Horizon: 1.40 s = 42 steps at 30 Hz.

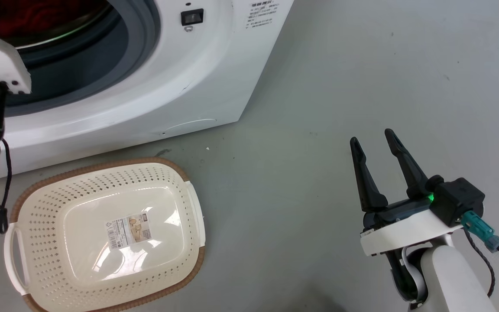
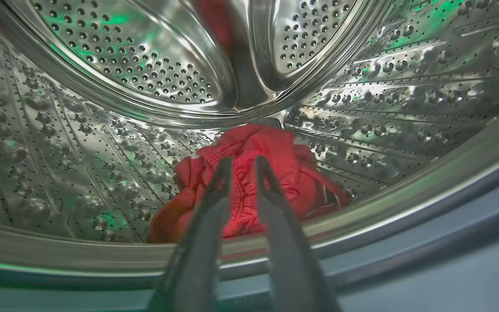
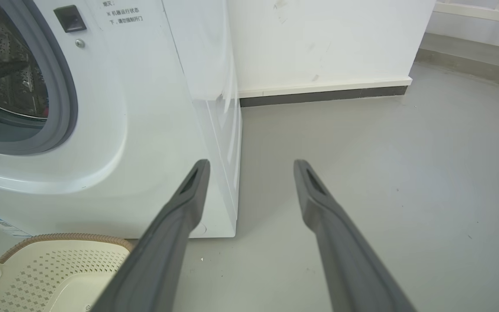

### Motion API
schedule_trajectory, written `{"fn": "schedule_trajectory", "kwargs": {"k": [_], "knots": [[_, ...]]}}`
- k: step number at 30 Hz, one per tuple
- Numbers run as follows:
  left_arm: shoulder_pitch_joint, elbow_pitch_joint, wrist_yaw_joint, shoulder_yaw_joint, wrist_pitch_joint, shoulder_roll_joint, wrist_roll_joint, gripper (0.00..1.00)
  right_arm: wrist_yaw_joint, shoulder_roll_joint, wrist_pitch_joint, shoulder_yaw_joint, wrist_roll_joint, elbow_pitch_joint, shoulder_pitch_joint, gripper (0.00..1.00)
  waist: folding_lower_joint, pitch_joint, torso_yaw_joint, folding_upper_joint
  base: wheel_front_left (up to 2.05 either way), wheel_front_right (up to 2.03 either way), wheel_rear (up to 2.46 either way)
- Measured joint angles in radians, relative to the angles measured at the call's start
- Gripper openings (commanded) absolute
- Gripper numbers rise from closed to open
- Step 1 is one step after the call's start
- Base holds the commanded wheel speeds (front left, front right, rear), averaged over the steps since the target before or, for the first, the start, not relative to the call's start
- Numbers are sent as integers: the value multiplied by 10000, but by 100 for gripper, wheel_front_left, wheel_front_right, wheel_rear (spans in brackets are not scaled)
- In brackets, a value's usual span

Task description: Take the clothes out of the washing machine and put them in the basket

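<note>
On the basket [image 1: 37, 208] bottom sits a barcoded label [image 1: 128, 232].

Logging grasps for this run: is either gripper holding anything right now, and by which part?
Right gripper is open and empty. Left gripper is slightly open at the red clothes in the drum; whether it grips them cannot be told.

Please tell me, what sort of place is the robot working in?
Probably a laundry corner of a plain indoor room: a white front-loading washing machine stands on a grey floor by a white wall, a cream laundry basket lies in front of it, and red clothes are in its steel drum.
</note>
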Motion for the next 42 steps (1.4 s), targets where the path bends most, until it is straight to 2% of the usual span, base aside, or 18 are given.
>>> {"fn": "schedule_trajectory", "kwargs": {"k": [8,23,30,33,38,42], "knots": [[-1103,219,-203,-253,414,399,123,100,0,0,0,190,159,-132,-98,100,0,459,-217,0,0,0,0],[-3733,694,-514,-1058,2987,1427,702,100,0,-4,0,1058,752,-616,-386,100,2,2168,-910,-1,0,0,0],[-4851,736,-633,-1430,4665,1789,792,100,0,-2,0,1417,926,-809,-460,100,1,2883,-1231,-1,0,0,0],[-5367,826,-673,-1471,5827,1994,679,100,2,-2,0,1636,1070,-876,-455,100,2,3133,-1466,-1,0,0,0],[-5730,941,-686,-1632,7461,1992,523,100,0,-4,0,1781,1202,-947,-415,100,1,3380,-1725,-1,0,0,0],[-5918,886,-685,-1854,8324,2044,614,100,2,-2,0,1904,1289,-957,-412,100,1,3530,-1867,-1,0,0,0]]}}
